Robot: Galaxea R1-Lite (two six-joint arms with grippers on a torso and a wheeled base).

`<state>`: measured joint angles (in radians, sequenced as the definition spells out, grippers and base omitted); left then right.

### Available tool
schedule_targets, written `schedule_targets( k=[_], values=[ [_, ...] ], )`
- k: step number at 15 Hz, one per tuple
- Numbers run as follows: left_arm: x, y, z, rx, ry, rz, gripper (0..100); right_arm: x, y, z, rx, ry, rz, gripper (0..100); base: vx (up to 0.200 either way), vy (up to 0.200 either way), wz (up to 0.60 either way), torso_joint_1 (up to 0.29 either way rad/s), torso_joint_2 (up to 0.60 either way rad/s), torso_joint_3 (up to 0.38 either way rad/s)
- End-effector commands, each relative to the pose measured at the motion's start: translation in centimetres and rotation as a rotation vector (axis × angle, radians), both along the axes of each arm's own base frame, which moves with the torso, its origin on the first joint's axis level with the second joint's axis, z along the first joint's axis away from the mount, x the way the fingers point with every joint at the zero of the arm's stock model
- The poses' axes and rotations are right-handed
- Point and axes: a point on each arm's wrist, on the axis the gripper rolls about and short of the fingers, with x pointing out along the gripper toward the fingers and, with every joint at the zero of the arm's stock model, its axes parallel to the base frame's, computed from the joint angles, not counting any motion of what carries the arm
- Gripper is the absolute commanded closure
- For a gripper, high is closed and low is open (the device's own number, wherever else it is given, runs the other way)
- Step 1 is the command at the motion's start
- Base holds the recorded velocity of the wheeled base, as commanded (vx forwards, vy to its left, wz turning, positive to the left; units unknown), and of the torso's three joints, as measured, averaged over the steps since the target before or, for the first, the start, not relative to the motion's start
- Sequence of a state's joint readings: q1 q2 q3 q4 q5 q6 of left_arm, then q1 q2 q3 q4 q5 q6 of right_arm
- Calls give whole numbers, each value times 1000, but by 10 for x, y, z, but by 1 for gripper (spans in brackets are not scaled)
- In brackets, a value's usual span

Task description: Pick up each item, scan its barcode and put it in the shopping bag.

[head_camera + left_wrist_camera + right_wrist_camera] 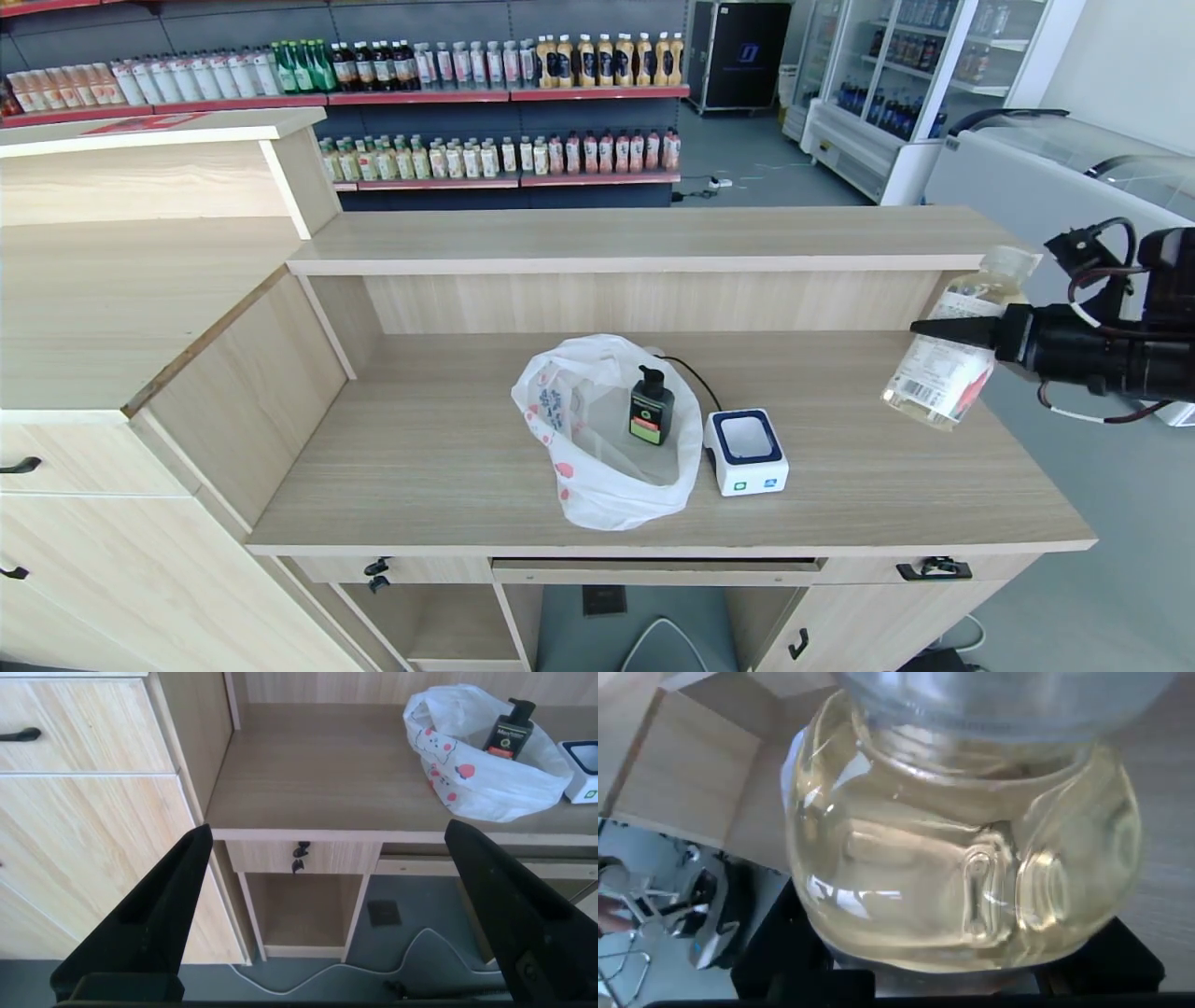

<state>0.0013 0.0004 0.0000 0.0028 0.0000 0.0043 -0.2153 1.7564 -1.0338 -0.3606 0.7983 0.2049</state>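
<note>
We hold the tilted bottle clamped in our right gripper; our left gripper hangs with jaws apart. Its smooth wall could slip free, or its barcode miss the scanner.

One white shopping bag, one barcode scanner, and two bottles: one black pump bottle and one clear bottle of pale yellow liquid.

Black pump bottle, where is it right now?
In the head view the black pump bottle stands upright inside the open white bag at the middle of the counter, just left of the white scanner.
</note>
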Motion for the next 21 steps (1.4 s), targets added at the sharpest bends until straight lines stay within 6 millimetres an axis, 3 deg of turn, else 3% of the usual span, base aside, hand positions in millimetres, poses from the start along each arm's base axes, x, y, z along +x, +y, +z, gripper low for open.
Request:
schedule_targets(
  k=[1, 6, 9, 12, 21],
  values=[
    [0, 0, 0, 0, -2, 0, 0, -62, 18, 57, 60, -123, 173, 100, 0, 0, 0, 0, 0, 0],
    [0, 0, 0, 0, 0, 0, 0, -122, 58, 90, 103, -154, 459, 100, 0, 0, 0, 0, 0, 0],
    [0, 0, 0, 0, 0, 0, 0, -159, 77, 101, 105, -171, 559, 100, 0, 0, 0, 0, 0, 0],
    [0, 0, 0, 0, 0, 0, 0, -186, 86, 100, 108, -175, 631, 100, 0, 0, 0, 0, 0, 0],
    [0, 0, 0, 0, 0, 0, 0, -215, 88, 94, 116, -145, 658, 100, 0, 0, 0, 0, 0, 0]
  ],
)
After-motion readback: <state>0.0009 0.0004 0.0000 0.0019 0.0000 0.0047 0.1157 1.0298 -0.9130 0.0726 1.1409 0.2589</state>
